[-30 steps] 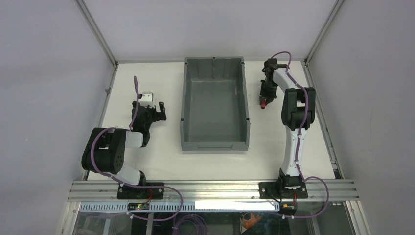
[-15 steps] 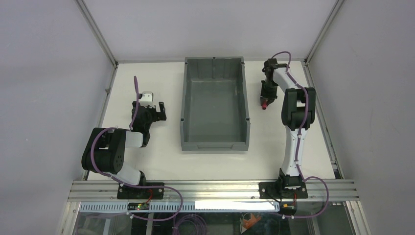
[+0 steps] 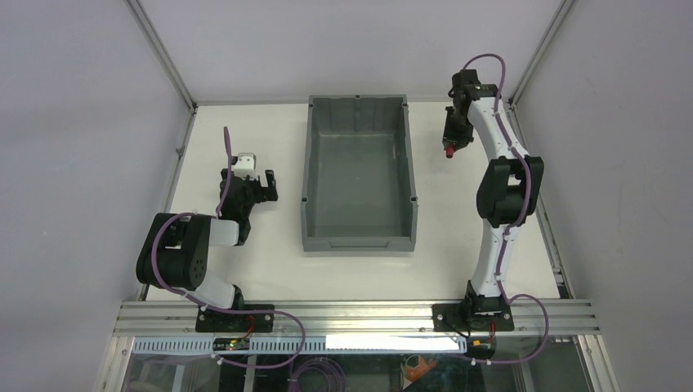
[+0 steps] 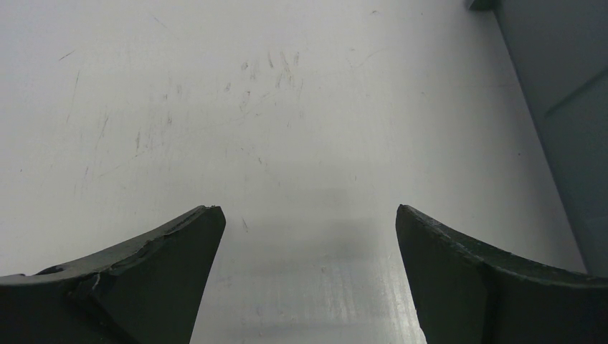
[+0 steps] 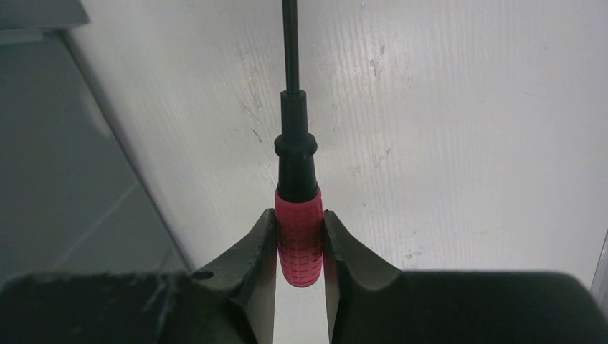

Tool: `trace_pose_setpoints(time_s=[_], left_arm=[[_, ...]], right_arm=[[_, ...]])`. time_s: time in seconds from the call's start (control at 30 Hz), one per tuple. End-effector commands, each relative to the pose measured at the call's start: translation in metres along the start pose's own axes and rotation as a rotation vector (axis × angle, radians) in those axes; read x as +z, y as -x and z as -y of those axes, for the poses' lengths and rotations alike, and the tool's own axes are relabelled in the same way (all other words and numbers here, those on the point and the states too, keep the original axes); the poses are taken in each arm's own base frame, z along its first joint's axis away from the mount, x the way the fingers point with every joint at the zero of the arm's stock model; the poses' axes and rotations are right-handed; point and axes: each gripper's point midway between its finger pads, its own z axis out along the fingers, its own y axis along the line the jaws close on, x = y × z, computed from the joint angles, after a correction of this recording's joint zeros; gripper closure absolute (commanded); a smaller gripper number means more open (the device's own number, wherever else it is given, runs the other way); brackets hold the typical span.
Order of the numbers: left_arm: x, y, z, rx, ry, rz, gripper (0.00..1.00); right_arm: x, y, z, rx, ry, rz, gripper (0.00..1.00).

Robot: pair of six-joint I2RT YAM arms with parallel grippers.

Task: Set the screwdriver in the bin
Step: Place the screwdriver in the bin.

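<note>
Outside the bin [image 3: 359,242], beside its right wall: screwdriver [image 5: 298,240] between right fingers [image 5: 244,269].

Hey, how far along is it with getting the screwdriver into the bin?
Done: the right gripper is shut on the screwdriver, on its red handle. In hand: the tool is held outside the bin, to the right of its far end. Left: carry it over the rim and release; the bin looks empty. The left gripper is open.
</note>
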Motion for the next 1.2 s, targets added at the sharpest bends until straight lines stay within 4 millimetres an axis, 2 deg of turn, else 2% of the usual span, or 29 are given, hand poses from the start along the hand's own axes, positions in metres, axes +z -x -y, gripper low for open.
trace_pose_setpoints(time_s=[0.0, 0.3, 0.53, 0.7, 0.83, 1.17], left_arm=[[-0.002, 0.016, -0.001, -0.015, -0.007, 0.053, 0.01], [-0.002, 0.016, -0.001, -0.014, -0.007, 0.053, 0.01], [-0.002, 0.016, -0.001, -0.015, -0.007, 0.053, 0.01], [-0.002, 0.016, -0.001, -0.015, -0.008, 0.052, 0.01], [-0.002, 0.016, -0.001, -0.015, -0.007, 0.054, 0.01], [-0.002, 0.016, -0.001, -0.015, -0.008, 0.053, 0.01]], right_arm=[[-0.056, 0.020, 0.005, 0.002, 0.018, 0.107, 0.87], [-0.112, 0.032, -0.012, 0.016, 0.108, 0.201, 0.87], [-0.151, 0.033, -0.041, 0.008, 0.193, 0.257, 0.87], [-0.173, 0.033, -0.070, -0.004, 0.266, 0.300, 0.86], [-0.188, 0.025, -0.105, -0.035, 0.375, 0.303, 0.86], [-0.203, 0.002, -0.171, -0.086, 0.509, 0.283, 0.85]])
